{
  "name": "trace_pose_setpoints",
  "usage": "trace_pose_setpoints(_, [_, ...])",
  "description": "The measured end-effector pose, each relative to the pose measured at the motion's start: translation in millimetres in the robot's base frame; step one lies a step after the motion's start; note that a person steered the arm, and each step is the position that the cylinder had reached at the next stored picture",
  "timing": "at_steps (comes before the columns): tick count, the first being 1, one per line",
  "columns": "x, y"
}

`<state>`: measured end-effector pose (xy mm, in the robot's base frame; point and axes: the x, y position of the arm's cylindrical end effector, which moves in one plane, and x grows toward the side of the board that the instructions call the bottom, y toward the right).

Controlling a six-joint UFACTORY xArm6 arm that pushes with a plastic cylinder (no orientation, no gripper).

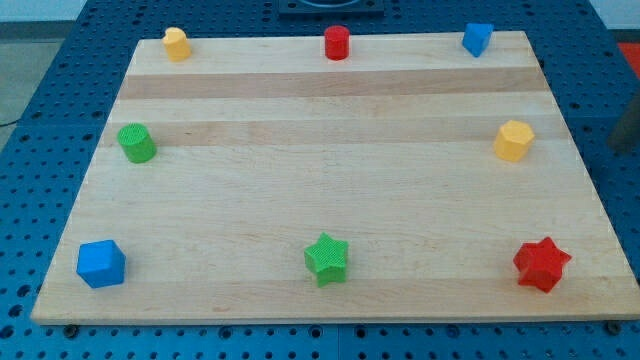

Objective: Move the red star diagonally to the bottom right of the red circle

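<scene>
The red star (541, 264) lies near the board's bottom right corner. The red circle (336, 43) stands at the board's top edge, near the middle. They are far apart, the star well below and to the right of the circle. My tip shows at the right edge of the camera view, off the board, above and to the right of the red star.
On the wooden board (330, 150): a yellow block (177, 44) top left, a blue block (477, 39) top right, a yellow hexagon (513, 140) right, a green cylinder (137, 143) left, a blue cube (101, 264) bottom left, a green star (326, 259) bottom middle.
</scene>
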<state>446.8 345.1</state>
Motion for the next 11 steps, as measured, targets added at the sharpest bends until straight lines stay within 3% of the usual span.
trace_pose_setpoints(1, [67,-1])
trace_pose_setpoints(2, [160,-11])
trace_pose_setpoints(3, [168,-38])
trace_pose_setpoints(4, [168,-102])
trace_pose_setpoints(5, [165,-147])
trace_pose_setpoints(7, [87,-148])
trace_pose_setpoints(9, [39,-203])
trace_pose_setpoints(11, [-13,-218])
